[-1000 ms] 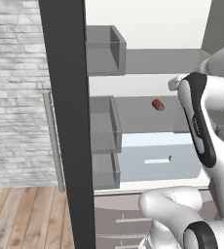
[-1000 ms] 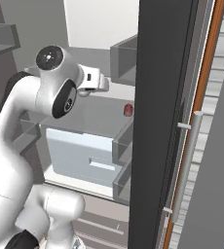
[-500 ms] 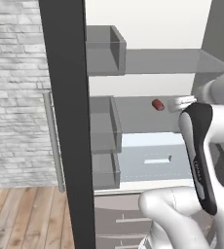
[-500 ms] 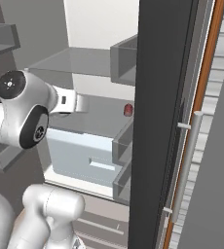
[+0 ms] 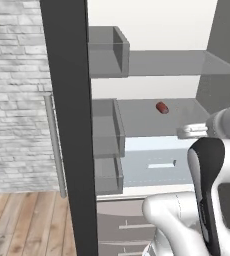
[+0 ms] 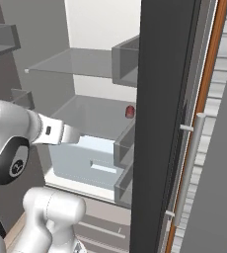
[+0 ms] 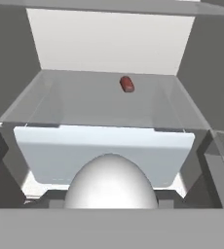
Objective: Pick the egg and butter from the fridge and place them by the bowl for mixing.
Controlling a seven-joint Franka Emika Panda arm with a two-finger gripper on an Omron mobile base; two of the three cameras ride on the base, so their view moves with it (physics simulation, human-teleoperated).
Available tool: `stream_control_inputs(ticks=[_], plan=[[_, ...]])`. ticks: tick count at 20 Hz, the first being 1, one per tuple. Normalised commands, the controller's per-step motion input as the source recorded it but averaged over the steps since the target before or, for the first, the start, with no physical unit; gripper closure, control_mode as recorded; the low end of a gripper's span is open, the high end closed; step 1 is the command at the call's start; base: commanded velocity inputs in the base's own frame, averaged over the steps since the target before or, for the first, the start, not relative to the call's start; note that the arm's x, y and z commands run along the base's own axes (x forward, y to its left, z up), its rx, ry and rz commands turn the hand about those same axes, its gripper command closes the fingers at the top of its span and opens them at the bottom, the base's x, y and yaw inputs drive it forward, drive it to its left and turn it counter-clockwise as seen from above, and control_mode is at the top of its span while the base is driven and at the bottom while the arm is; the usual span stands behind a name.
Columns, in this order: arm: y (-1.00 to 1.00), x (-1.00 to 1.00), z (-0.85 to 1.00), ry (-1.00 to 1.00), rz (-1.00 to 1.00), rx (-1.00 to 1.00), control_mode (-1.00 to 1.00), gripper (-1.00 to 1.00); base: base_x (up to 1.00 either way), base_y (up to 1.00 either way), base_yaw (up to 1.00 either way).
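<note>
A white egg [image 7: 110,182] sits between my gripper's [image 7: 110,198] two dark fingertips [image 7: 49,197], and the gripper is shut on it. The hand [image 5: 192,131] hangs in front of the open fridge [image 5: 69,125], level with its lower shelf and just above the pale drawer [image 7: 104,151]. In the right base view the hand [image 6: 61,133] points into the fridge [image 6: 165,123] from the left. The bowl is out of view.
A small dark red thing [image 5: 161,107] [image 6: 130,111] [image 7: 127,84] lies at the back of the glass shelf. Grey door shelves [image 5: 107,130] [image 6: 128,143] jut in on both sides. A brick wall [image 5: 17,90] stands to the left.
The hand has moved down and back from the upper shelf level to in front of the drawer. The dark red thing has stayed where it was.
</note>
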Motion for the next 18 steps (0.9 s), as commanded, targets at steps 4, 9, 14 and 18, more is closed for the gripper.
stream_control_inputs(ticks=[4,9,14,18], plan=[[0.00,-0.06,-0.06,0.07,-0.01,0.01,1.00,1.00,-0.11,0.00,-0.04],[0.00,0.00,0.00,0.00,0.00,0.00,1.00,1.00,-0.28,0.02,0.00],[0.00,0.00,0.00,0.00,0.00,0.00,1.00,1.00,-0.73,0.03,0.00],[0.00,0.00,0.00,0.00,0.00,0.00,1.00,1.00,-0.89,0.10,0.00]])
